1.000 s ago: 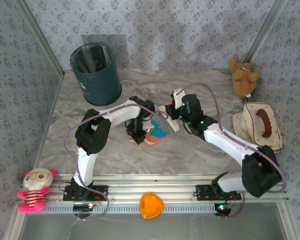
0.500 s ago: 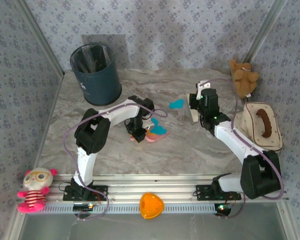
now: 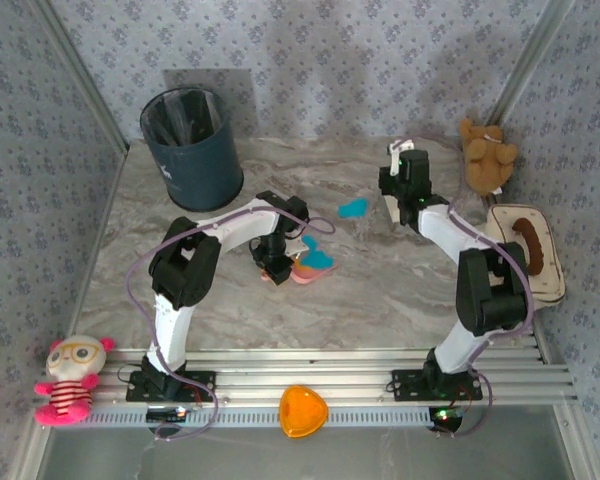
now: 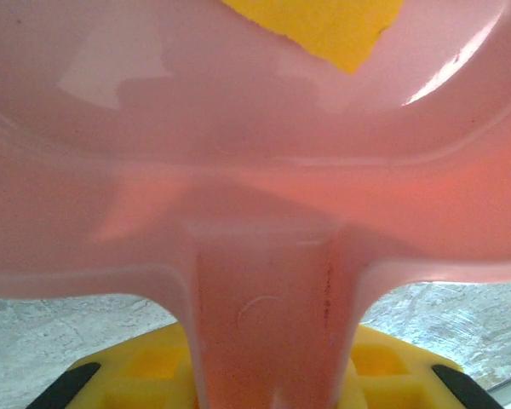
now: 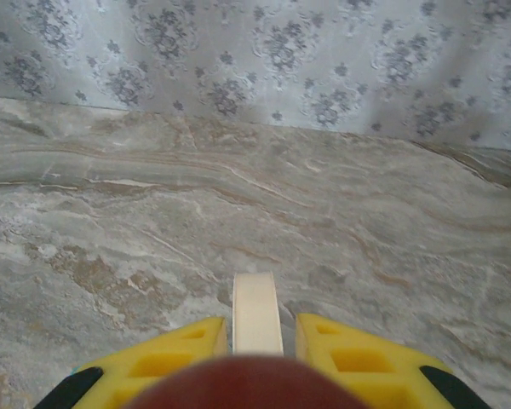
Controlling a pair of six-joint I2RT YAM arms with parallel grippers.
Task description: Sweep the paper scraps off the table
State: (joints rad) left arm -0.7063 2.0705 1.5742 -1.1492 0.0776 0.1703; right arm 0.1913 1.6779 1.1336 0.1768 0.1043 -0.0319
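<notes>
Mid-table, the left gripper (image 3: 272,266) clamps the handle of a pink plastic dustpan (image 3: 306,274); cyan and yellow paper scraps (image 3: 318,262) lie inside. Beyond, one loose cyan scrap (image 3: 353,208) rests on the grey marbled table (image 3: 380,295). Far right, the right gripper (image 5: 255,341) pinches a flat cream strip (image 5: 255,308).

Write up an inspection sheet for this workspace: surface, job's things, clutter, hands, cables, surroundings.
Surface: marble-patterned table, with one cyan scrap loose near its middle.
Job's things: pink dustpan with cyan scraps and an orange-yellow scrap in it; dark bin at the far left.
Clutter: brown teddy, cream bag, pink doll, orange heart dish.
Hands: left hand shut on the pink dustpan's handle; right hand shut on a cream tool.
Cables: a cable loops off the left arm, close to the scraps.
Surroundings: blue floral walls; aluminium rail at the near edge.
</notes>
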